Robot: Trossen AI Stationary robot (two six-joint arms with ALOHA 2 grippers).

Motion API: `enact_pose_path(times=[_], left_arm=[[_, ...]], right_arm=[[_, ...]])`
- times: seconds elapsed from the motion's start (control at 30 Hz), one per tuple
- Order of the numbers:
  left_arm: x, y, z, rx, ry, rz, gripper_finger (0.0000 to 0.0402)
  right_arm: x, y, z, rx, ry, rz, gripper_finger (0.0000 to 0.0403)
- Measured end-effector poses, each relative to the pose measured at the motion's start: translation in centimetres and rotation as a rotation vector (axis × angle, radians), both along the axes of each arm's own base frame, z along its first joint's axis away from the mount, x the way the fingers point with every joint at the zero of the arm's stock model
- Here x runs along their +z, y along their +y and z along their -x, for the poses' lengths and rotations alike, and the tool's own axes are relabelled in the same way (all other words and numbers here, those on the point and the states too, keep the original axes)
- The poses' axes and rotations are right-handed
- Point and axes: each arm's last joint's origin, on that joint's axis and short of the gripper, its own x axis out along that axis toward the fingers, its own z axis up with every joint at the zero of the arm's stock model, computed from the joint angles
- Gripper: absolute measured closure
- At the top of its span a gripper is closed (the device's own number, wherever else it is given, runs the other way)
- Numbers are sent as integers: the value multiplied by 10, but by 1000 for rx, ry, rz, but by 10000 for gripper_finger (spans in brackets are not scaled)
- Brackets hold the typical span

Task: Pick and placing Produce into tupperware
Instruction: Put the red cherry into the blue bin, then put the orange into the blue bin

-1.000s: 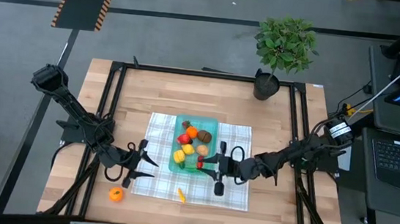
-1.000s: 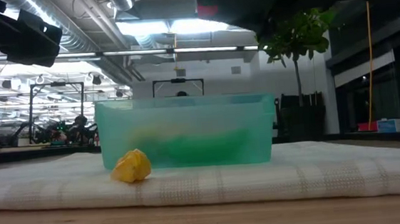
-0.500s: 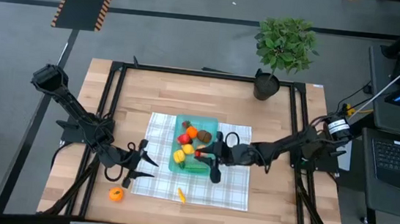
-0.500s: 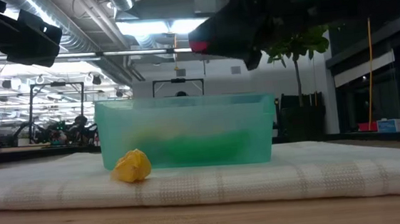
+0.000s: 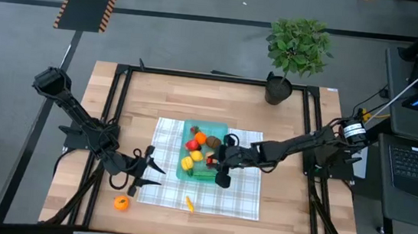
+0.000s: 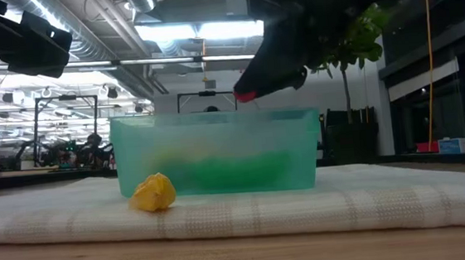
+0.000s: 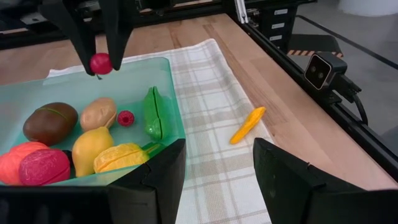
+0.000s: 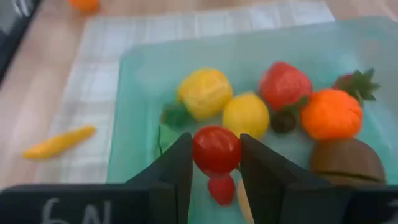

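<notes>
1. The right gripper hangs over the teal tupperware, its fingers clamped on a small red tomato held above the container's open top.
2. Below those fingers, inside the tupperware, lie a yellow lemon, a second yellow piece, a red strawberry, an orange fruit, a brown kiwi, a green pod and a tiny red berry.
3. The left gripper waits high over the checked cloth, to the side of the tupperware, its fingers spread apart and holding nothing.
4. Ahead of the left fingers, a yellow-orange pepper lies on the cloth, outside the container.
5. An orange piece sits on the bare counter beside the left gripper, off the cloth.
</notes>
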Motion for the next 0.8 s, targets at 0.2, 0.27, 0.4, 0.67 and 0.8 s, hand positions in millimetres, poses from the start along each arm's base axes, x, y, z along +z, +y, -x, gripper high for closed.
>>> enact_pose_path(times=[0.2, 0.27, 0.4, 0.67, 0.8], left_arm=[[0, 0, 0, 0, 0, 0, 223], [0, 0, 0, 0, 0, 0, 223], [0, 0, 0, 0, 0, 0, 223], [0, 0, 0, 0, 4, -4, 223], [-1, 0, 0, 0, 5, -5, 223]], right_arm=[[11, 1, -2, -15, 105, 0, 289], [11, 1, -2, -24, 109, -40, 289], [8, 1, -2, -48, 119, -76, 272], [-5, 2, -5, -52, 165, -66, 268], [-7, 2, -6, -52, 160, -69, 270]])
